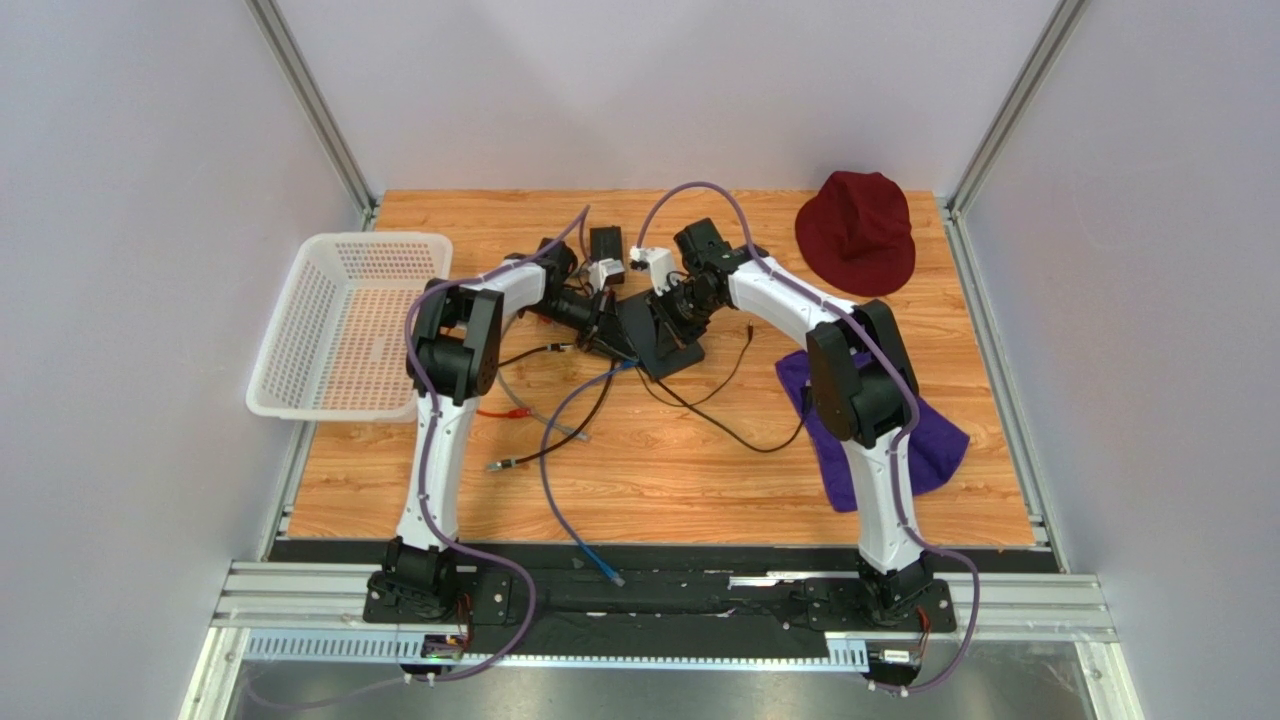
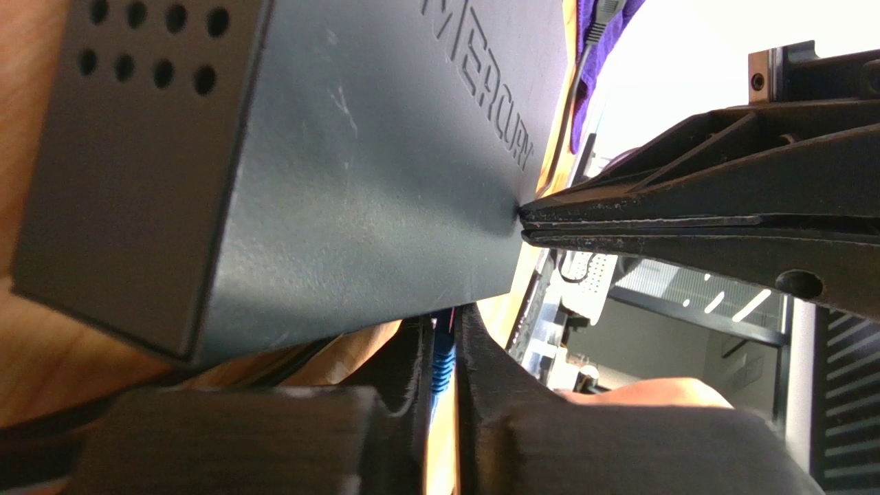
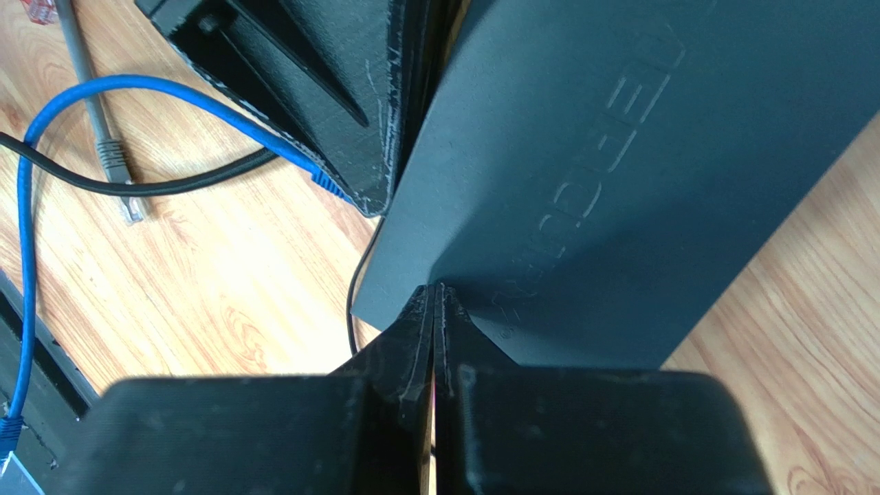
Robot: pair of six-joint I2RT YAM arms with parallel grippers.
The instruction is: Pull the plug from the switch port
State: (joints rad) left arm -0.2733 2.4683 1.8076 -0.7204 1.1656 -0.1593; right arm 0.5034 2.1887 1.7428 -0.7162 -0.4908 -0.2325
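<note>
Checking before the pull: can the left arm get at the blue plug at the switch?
Likely yes: the left end effector seems closed on the blue plug beside the switch, nothing between.

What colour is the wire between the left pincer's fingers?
Blue. The cable shows best in the right wrist view.

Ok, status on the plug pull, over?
Left pincer clamped on blue plug at switch edge. Right pincer shut, pressing switch top. Port hidden. Black cable alongside plug.
</note>
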